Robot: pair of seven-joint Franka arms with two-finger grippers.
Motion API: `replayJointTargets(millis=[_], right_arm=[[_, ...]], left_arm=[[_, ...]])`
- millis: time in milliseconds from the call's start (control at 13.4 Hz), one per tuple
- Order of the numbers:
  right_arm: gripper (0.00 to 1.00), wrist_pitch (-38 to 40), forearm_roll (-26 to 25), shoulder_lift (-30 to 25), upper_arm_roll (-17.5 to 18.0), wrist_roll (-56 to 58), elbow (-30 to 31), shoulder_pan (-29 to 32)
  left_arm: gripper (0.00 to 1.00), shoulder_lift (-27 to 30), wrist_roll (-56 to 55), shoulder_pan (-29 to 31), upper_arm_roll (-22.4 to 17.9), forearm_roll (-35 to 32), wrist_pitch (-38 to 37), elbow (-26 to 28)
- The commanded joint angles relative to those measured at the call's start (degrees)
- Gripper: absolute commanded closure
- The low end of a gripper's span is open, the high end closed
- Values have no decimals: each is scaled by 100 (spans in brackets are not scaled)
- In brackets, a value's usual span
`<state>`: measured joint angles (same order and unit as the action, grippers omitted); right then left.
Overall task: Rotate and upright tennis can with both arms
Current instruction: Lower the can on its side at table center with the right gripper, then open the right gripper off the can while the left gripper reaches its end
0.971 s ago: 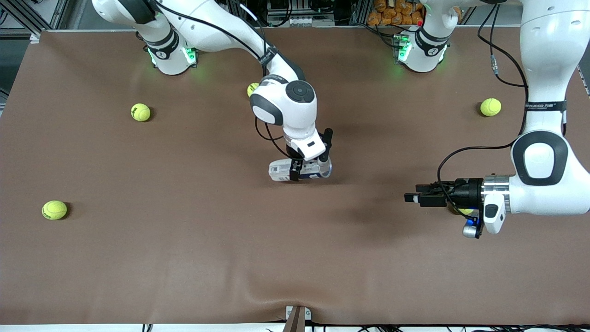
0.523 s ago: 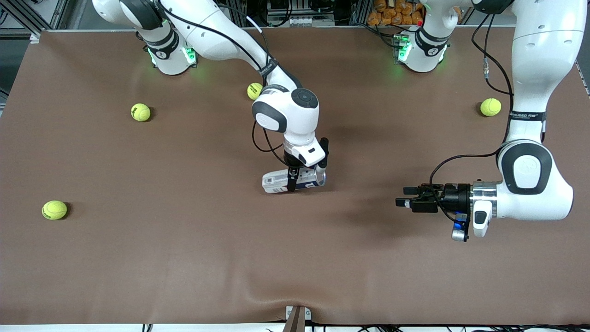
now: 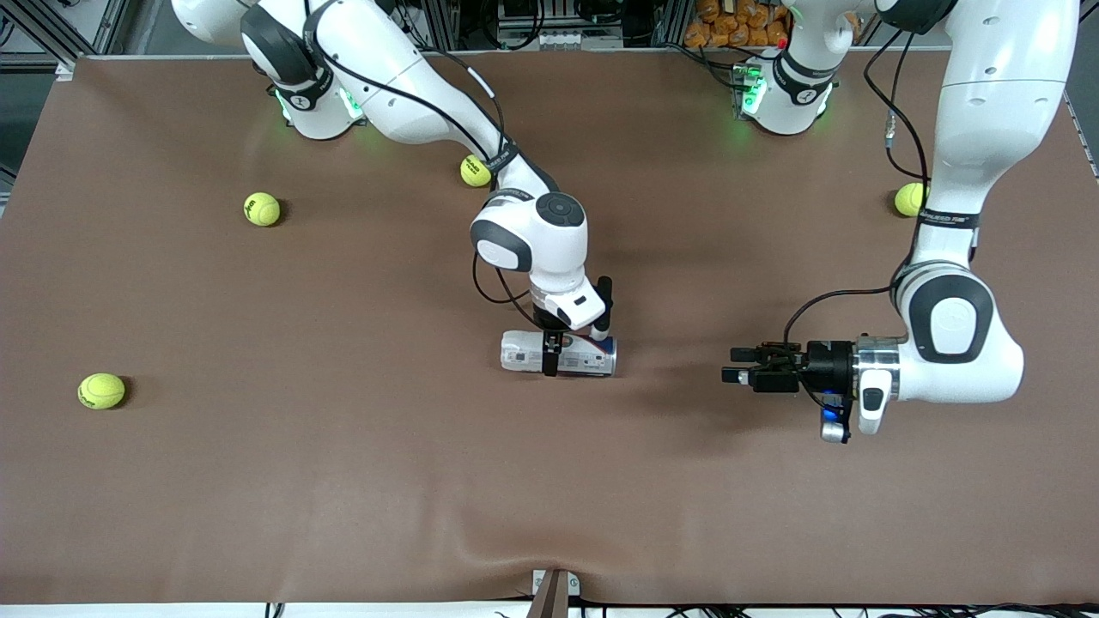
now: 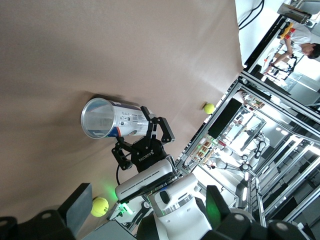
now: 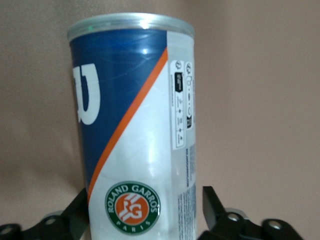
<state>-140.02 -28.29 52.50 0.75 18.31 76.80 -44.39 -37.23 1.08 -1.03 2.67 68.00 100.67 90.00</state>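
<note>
Gripping the can [image 3: 560, 353] around its middle, the right gripper [image 3: 551, 354] held it lying level at the table's [image 3: 258, 481] centre, its open mouth turned toward the left arm's end; whether it rested on the cloth or just above could not be told. The fingers [image 5: 210, 202] sat clamped on either side of the label. Over bare cloth toward the left arm's end, the left gripper [image 3: 740, 376] pointed at that mouth, well apart from it, its fingers spread. By my reading, the rotate step was in hand. Next, the left gripper would need to close in and take the can's end so the pair could tip it upright.
</note>
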Motion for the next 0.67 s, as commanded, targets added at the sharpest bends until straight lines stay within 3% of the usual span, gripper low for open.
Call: replayJointTargets(millis=[0,598], right_arm=[[0,27,-168,41,48,-56,-201,35],[0,412,16,-328,223,-292,-122,9]], left_arm=[[0,76,548,-64,6,511,207,403],[0,-302,2148,-494,6,1645,620,650]])
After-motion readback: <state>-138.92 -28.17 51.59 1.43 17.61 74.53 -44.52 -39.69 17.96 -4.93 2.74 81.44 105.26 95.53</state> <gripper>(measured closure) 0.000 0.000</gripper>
